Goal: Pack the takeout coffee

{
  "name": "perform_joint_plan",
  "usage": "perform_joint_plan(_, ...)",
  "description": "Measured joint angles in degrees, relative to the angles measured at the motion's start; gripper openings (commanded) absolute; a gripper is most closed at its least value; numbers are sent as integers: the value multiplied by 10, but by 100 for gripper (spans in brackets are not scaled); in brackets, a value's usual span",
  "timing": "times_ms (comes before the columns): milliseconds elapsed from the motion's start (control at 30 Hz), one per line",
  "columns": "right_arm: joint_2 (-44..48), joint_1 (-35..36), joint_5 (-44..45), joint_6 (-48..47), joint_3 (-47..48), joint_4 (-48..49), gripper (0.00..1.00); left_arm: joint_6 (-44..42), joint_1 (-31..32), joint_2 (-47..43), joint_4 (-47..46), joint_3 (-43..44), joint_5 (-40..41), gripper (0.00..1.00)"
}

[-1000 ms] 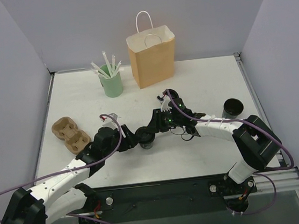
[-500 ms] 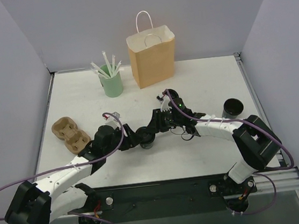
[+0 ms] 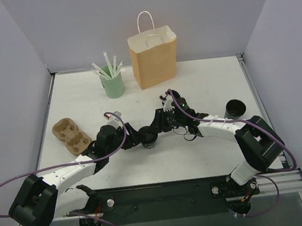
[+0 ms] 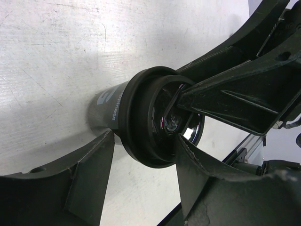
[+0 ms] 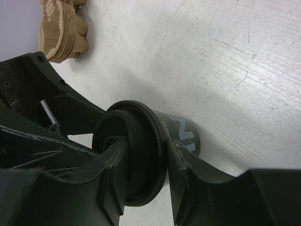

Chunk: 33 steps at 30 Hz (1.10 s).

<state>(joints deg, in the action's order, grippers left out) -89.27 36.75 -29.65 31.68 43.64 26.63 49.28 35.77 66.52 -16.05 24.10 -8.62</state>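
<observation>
Claws from both arms meet at mid-table over the takeout coffee (image 3: pixel 150 141), a small black tapered disposable cup with a round black lid (image 5: pixel 146 162) pressed on top. It sits near the centre of the white table (image 3: pixel 199 156), well in front of the tall brown paper bag (image 3: pixel 154 58) with white cord handles. From where I stand the shadow lies right against its base, though I cannot tell if the base rests on the surface.

The right gripper (image 3: pixel 154 133) reaches in from the far right side and is clenched on the lid: in the right wrist view, one finger (image 5: pixel 115 174) is flat against each side of the rim. Pale grey lettering shows on the cup's side just below.

The left gripper (image 3: pixel 143 139) comes in from the near left. Its two fingers (image 4: pixel 91 174) straddle the cup at lid height, one on each side. Whether they press the cup or stand just off it, I cannot tell.

Off to the left lies a brown pulp cup carrier (image 3: pixel 72 135). At the back left, beside the bag, stands a mint-green cup of white straws (image 3: pixel 113 85). A second black cup (image 3: pixel 235 109), without a lid, stands near the right edge.
</observation>
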Motion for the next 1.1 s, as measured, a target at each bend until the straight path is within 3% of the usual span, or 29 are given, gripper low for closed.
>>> perform_joint_plan(233, -4, 0, -1, -1, 4, 2, 8, 16, -6, 3, -27, -11, -2, 66)
perform_joint_plan(700, -4, -2, -2, -1, 5, 2, 8, 38, -14, 35, -69, -12, -4, 66)
perform_joint_plan(800, -4, -2, -2, -1, 5, 2, 8, 42, -15, 48, -82, -12, -4, 57)
perform_joint_plan(1100, -5, -2, -3, -1, 9, -3, 16, 43, -17, 44, -94, -16, 7, 54)
